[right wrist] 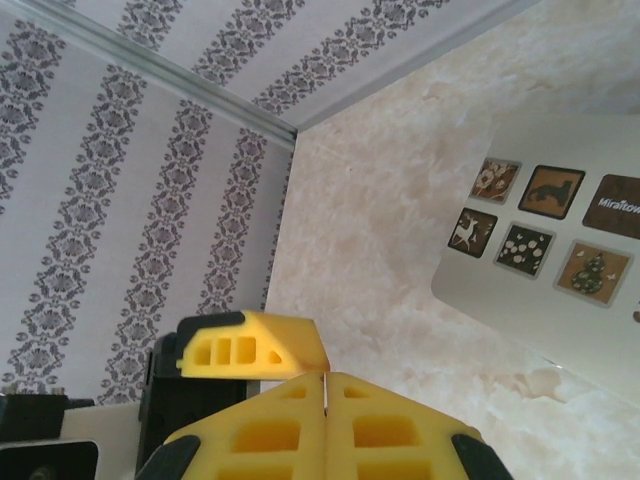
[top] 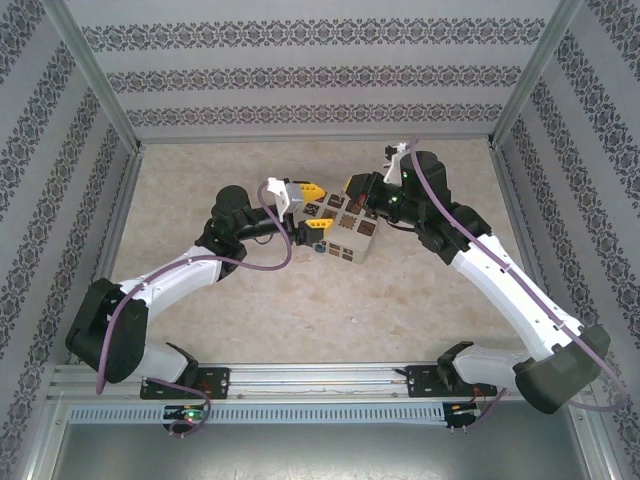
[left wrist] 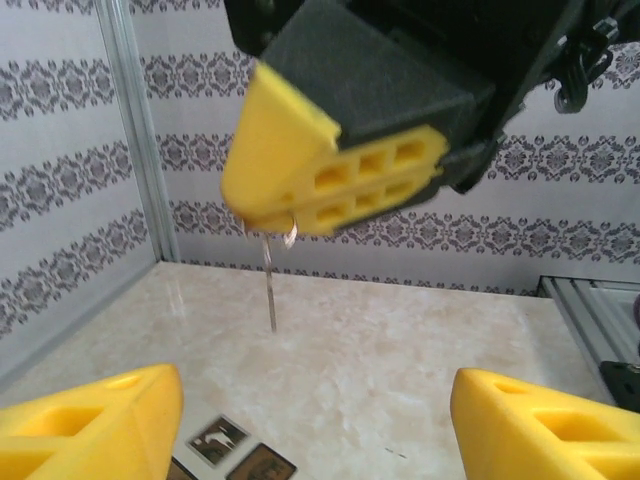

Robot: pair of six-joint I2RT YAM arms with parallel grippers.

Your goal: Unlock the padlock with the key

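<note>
Yellow right hand at upper centre, pinching the key; left hand spread, empty. Risk: dangling key swivels and misses the padlock — loose pinch.

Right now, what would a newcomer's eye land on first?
At the middle of the table sits a cream box with dark patterned squares, the small blue padlock by its left edge. In the left wrist view, the right end effector is shut on the key, which dangles straight down, facing the left end effector with its yellow fingers wide apart.
</note>
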